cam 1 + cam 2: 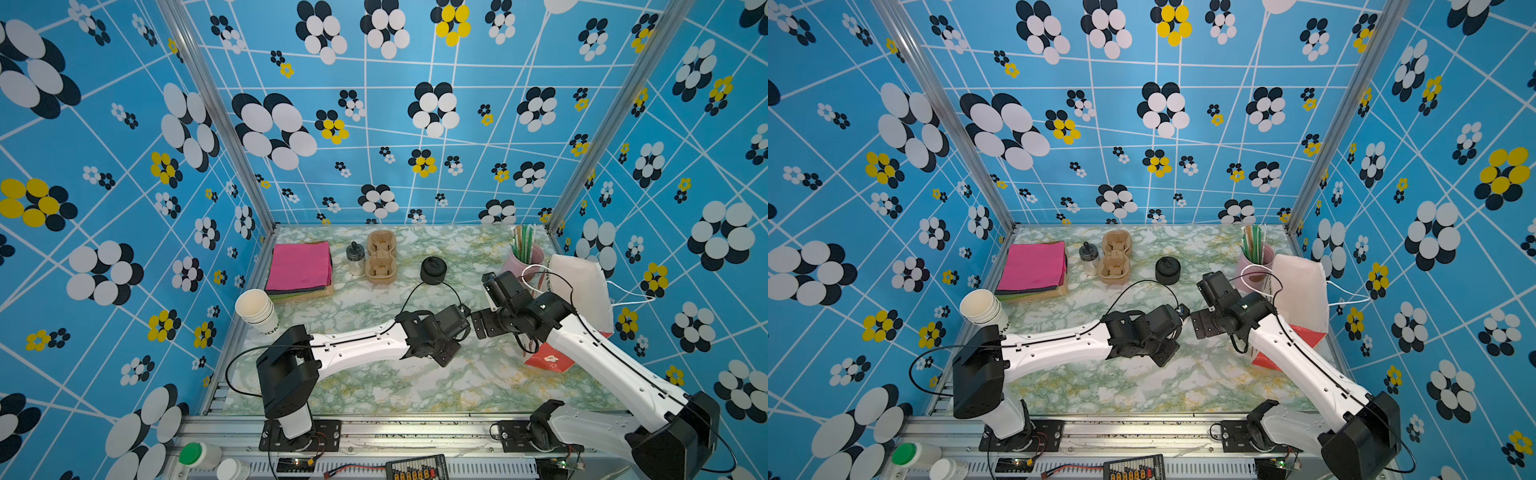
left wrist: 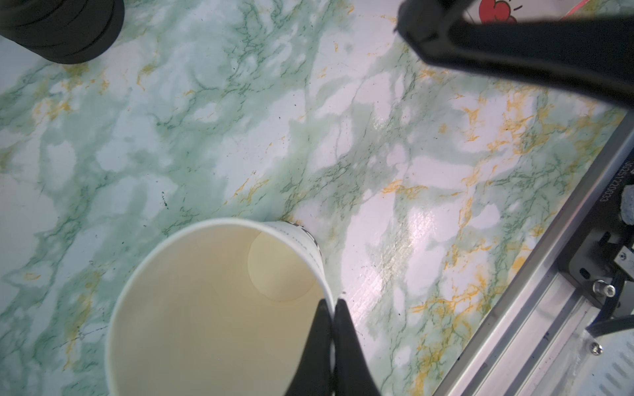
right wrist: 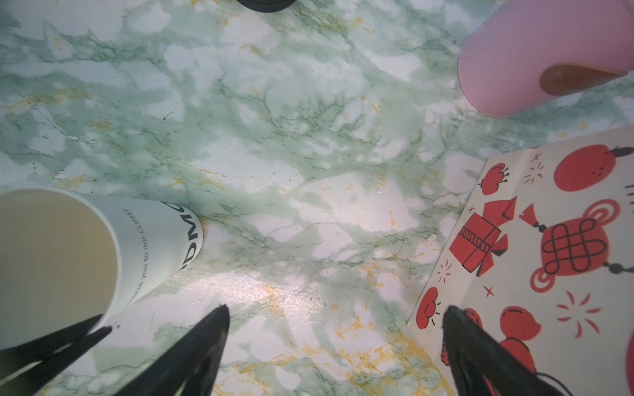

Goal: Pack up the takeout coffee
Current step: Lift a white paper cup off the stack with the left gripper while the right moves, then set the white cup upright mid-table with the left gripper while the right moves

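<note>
- Paper cup, white and open-topped with dark lettering low on its side, is shown only by the wrist views. In both top views it is hidden under the left arm, on the near side of the stack of black lids.
- The rim of the paper cup is pinched by the left gripper, one finger inside the wall and one outside, closed tight on the paper.
- Whether the cup's base rests on the marbled table or hangs just above it cannot be told.
- The lettering is read best in the right wrist view, where the lid stack is cut off at the edge.
- The right gripper is spread wide and holds nothing. It is seen over bare table between the paper cup and a red-printed paper bag.
- A pink holder with straws is placed to the right of the lid stack, just beside the bag.
</note>
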Robot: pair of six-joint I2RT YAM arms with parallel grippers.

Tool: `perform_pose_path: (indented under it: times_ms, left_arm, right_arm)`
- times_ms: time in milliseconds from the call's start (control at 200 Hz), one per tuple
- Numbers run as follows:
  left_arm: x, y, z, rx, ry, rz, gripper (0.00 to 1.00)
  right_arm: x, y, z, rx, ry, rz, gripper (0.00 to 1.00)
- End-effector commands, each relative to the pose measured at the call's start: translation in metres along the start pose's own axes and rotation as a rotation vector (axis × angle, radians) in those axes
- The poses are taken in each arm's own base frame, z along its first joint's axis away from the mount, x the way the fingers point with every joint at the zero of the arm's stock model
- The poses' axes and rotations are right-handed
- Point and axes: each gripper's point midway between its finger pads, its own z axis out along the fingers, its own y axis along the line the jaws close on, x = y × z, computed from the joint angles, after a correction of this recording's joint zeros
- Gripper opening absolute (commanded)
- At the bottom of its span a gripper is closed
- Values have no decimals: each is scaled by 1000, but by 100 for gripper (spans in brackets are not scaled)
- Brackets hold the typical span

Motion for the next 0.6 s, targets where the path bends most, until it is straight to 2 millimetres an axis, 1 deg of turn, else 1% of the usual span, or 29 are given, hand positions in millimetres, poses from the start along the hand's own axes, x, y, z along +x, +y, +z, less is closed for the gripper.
perform_pose_path:
  times_ms: [0, 100, 180, 280, 315, 325, 350, 395, 495, 595]
  left_arm:
    - [-6, -8, -1, 22, -5, 22, 8]
    - [-9, -13, -4, 47, -15, 14, 20]
    - [-13, -14, -10, 56, -33, 12, 31]
    - [-20, -15, -19, 58, -61, 12, 41]
    - [-23, -14, -22, 60, -69, 11, 42]
    - [-23, -15, -23, 61, -71, 12, 46]
    - [-25, -15, -25, 65, -76, 13, 49]
    - [-30, -17, -31, 74, -93, 13, 54]
    - [-40, -19, -47, 90, -140, 11, 68]
    - [-50, -17, -62, 95, -193, 9, 82]
  right_arm:
    - [13, -4, 4, 14, 45, 17, 99]
    - [17, -5, 7, 20, 64, 25, 99]
    - [18, -3, 10, 13, 77, 25, 99]
    - [20, -4, 15, 25, 101, 30, 99]
    - [21, -5, 17, 27, 112, 36, 99]
    - [22, -5, 18, 28, 117, 38, 99]
    - [23, -5, 20, 29, 125, 45, 99]
    - [25, -5, 23, 33, 139, 60, 99]
    - [32, -8, 30, 44, 174, 92, 99]
    - [38, -14, 34, 74, 202, 126, 99]
